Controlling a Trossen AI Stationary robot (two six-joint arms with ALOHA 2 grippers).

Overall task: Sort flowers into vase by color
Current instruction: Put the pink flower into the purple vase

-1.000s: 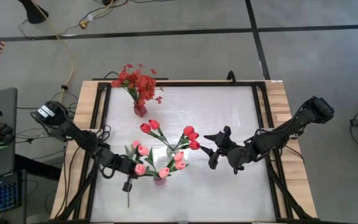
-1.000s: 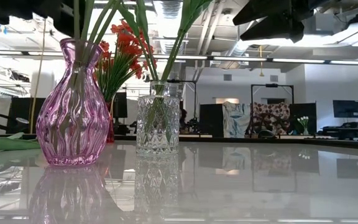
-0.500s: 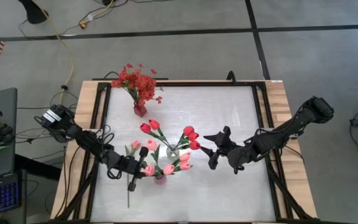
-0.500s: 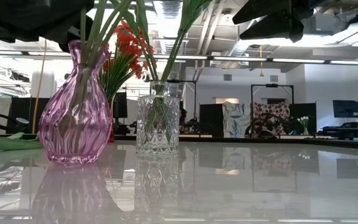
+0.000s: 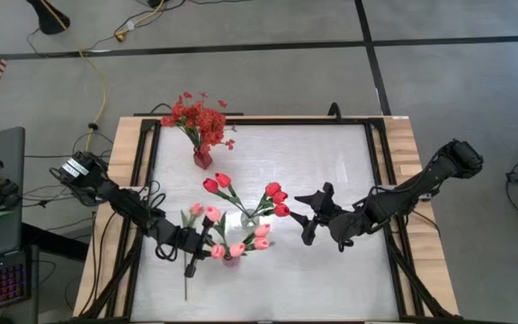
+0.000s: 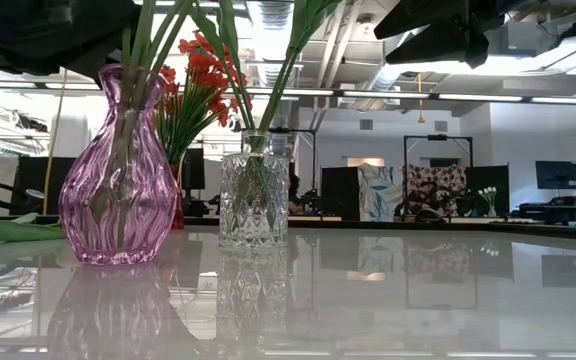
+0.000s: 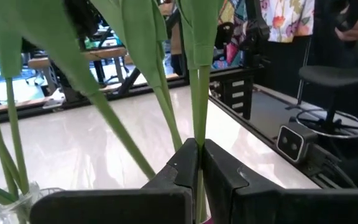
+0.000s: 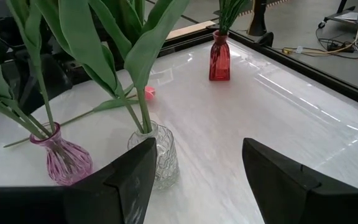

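A: Between the earlier frames and now, the pink vase (image 6: 118, 170) tipped sideways and has come back upright on the table (image 5: 331, 279). The pink tulips (image 5: 237, 248) in it swung round too; their heads now lie fanned closer over the vase mouth.

B: Cause?

A: Left gripper (image 7: 197, 171), directly above the pink vase. Jaws pinched tight on one green stem (image 7: 197, 106) that runs down into the neck. Judged: it is seating or adjusting a pink tulip already in the vase, and the stem levered the vase as it moved.

B: Anything loose?

A: One stem lies flat on the table just left of the pink vase; colour of its bud cannot be told.

B: Further right of the pink vase?

A: Clear vase (image 8: 156, 155) just beside it, holding the red tulips (image 5: 275, 200). Red vase (image 8: 219, 57) with the red spray (image 5: 198, 117) stands well behind. Right gripper (image 5: 311, 216) hovers right of the clear vase, jaws spread, holding nothing.

B: Implication?

A: Sorting looks nearly complete. Risk: releasing abruptly could rock the pink vase again.
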